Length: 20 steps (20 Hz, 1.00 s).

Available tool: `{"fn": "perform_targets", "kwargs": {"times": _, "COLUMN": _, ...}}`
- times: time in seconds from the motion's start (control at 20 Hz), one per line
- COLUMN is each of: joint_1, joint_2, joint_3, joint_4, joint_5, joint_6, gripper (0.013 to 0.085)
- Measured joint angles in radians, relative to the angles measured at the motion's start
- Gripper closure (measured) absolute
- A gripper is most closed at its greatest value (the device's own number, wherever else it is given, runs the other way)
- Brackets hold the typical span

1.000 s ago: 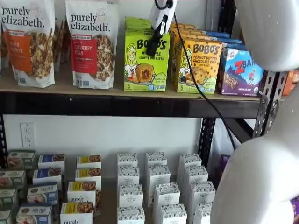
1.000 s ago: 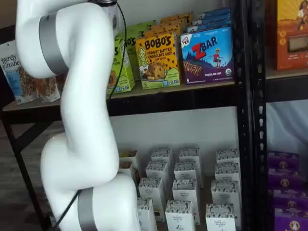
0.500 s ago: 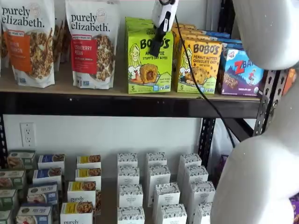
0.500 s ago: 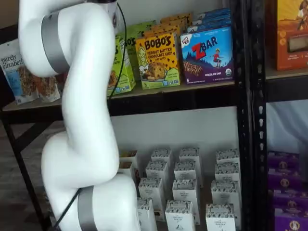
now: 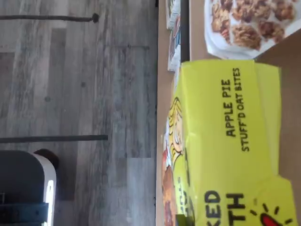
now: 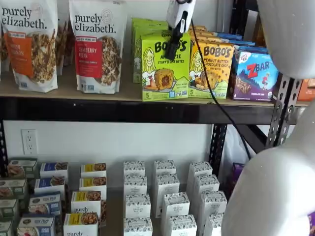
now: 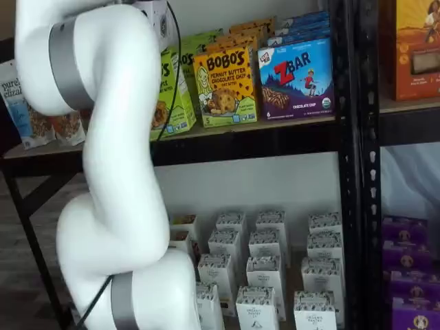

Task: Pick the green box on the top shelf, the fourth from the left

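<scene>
The green box, a lime "BOBO'S Apple Pie" carton, stands upright at the front edge of the top shelf, ahead of the green boxes behind it. My gripper comes down from above, shut on the green box, with one black finger lying across the box's front face. The wrist view looks onto the box's top panel, with grey wood floor beyond the shelf edge. In a shelf view my white arm covers most of the green box and the fingers are hidden.
Two Purely Elizabeth bags stand left of the green box. A yellow-orange Bobo's box and a blue ZBar box stand right of it. A black cable hangs across the shelf front. White cartons fill the lower shelf.
The green box has come forward and to the right, out of its row toward the shelf's front edge, with the gripper moving along with it.
</scene>
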Motion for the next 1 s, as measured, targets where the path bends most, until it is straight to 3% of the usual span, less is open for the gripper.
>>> {"fn": "perform_targets", "kwargs": {"times": 1.0, "joint_1": -0.018, "joint_2": -0.182, "joint_3": 0.172, "joint_4": -0.016, "joint_5": 0.014, "joint_6": -0.018, "gripper": 0.073}}
